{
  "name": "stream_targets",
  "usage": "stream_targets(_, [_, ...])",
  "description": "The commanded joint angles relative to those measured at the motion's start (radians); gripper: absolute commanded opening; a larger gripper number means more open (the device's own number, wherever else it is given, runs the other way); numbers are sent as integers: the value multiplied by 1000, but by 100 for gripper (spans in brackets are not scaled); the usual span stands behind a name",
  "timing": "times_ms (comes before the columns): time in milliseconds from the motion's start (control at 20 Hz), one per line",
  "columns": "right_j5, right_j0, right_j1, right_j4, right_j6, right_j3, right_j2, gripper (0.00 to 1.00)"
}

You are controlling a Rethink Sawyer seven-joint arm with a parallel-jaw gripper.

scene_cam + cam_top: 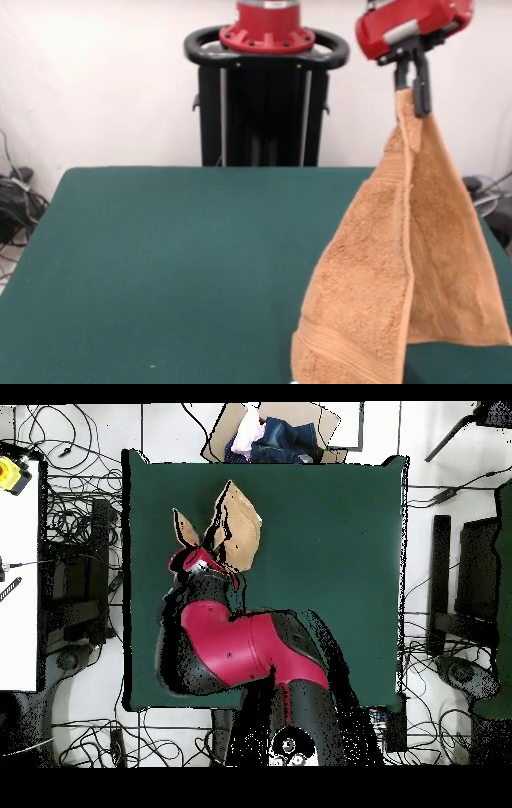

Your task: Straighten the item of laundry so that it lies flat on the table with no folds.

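Fingers of the gripper (416, 86) are clamped on the top corner of the towel (400, 264), which hangs straight down, long and folded, below them at the right, its low end near the table (176, 256).

A cardboard box (270, 432) holding blue and white clothes (262, 436) sits on the floor. Left of the box, a white bench (20, 574) carries a yellow object (10, 474), with tangled cables (75, 514) between.
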Motion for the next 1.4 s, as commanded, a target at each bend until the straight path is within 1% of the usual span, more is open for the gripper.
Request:
stream_targets(50, [-29,-116,8,-119,-84,186,160,0])
stream_targets(200, [-23,-158,10,-155,-96,207,193,0])
stream_targets(300, [0,-209,4,-165,-110,233,243,0])
stream_targets(500, [-3,-255,-4,-207,-116,268,271,0])
stream_targets(650, [6,-307,-9,-249,-142,295,314,0])
stream_targets(900, [32,-460,-9,-296,-180,359,461,0])
stream_targets(1300, [57,-661,28,-406,-228,413,630,0])
stream_targets(1400, [76,-738,31,-419,-246,432,702,0])
